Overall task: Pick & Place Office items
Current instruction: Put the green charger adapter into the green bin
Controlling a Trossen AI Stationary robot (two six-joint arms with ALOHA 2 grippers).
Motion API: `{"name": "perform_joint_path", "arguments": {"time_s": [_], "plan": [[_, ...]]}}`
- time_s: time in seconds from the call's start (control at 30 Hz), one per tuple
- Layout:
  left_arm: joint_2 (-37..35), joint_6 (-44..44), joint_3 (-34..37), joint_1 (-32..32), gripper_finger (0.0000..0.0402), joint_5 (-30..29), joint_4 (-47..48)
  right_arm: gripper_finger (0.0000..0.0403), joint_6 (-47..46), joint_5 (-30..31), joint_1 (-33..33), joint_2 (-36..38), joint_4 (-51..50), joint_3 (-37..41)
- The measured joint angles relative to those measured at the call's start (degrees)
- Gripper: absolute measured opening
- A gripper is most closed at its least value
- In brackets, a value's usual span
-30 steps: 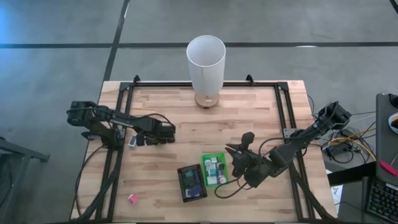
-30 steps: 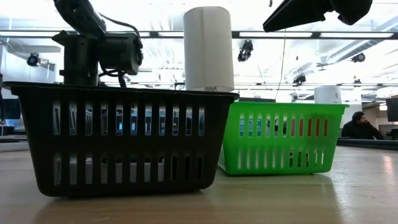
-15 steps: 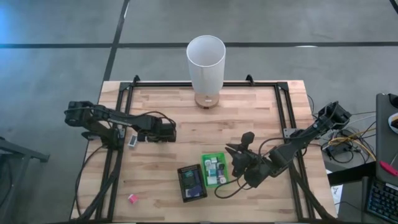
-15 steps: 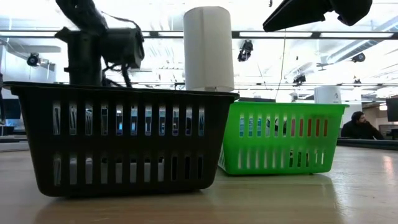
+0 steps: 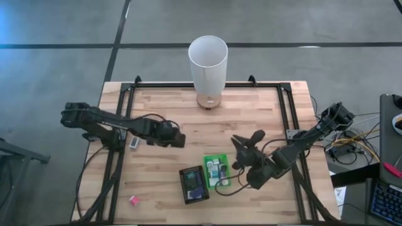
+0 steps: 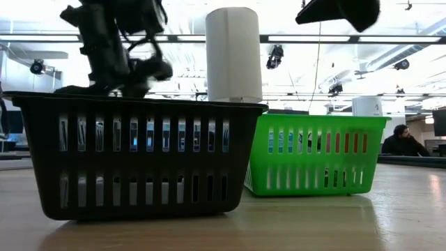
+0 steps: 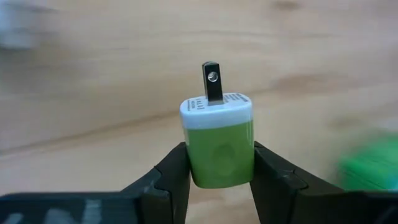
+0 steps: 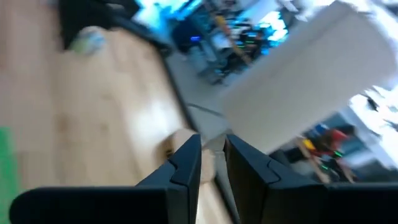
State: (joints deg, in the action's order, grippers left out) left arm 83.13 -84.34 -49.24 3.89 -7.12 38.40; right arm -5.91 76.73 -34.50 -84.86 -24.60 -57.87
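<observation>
Apparently a green-and-white plug adapter [image 7: 219,142], prongs up.

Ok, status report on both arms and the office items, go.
Left gripper shut on green charger plug, over bare table left of the trays. Right gripper empty, nearly closed, beside green tray. Pink item loose. Nothing in the way.
</observation>
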Motion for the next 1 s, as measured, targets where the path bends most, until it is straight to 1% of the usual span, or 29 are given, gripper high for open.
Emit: {"name": "perform_joint_path", "arguments": {"time_s": [0.17,0.27,0.47,0.57,0.67,0.73,0.83,0.9,1.0], "plan": [[-0.02,5.87,-1.21,4.98,0.0133,-3.53,-14.28,0.0068,-5.78,12.55,-0.47,0.06,-0.11,0.00],[-0.04,8.96,-1.69,8.34,0.0133,-6.65,-21.89,0.0068,-7.42,13.25,-1.43,0.65,-0.33,0.00],[-0.06,12.49,-2.09,14.72,0.0133,-13.32,-30.10,0.0068,-14.73,13.31,-4.67,3.98,-0.55,0.00],[0.47,14.18,-2.09,16.99,0.0133,-14.96,-33.66,0.0068,-17.61,13.28,-7.83,5.62,-0.52,0.12],[2.28,17.11,-2.15,18.36,0.0133,-14.98,-38.81,0.0068,-21.50,13.16,-10.81,6.78,-0.52,0.35],[3.82,19.85,-2.15,18.76,0.0133,-14.00,-44.02,0.0068,-24.32,11.35,-12.74,7.22,-0.67,0.55],[6.23,24.53,-2.45,18.85,0.0133,-11.34,-50.02,0.0068,-28.39,5.38,-14.92,7.84,-0.70,0.57],[7.47,27.08,-3.12,18.85,0.0133,-9.55,-51.71,0.0068,-31.20,1.02,-16.37,8.14,-1.33,0.61],[8.55,30.06,-4.36,18.85,0.0133,-8.65,-52.17,0.0068,-36.79,-3.96,-18.15,8.25,-2.94,0.63]]}}
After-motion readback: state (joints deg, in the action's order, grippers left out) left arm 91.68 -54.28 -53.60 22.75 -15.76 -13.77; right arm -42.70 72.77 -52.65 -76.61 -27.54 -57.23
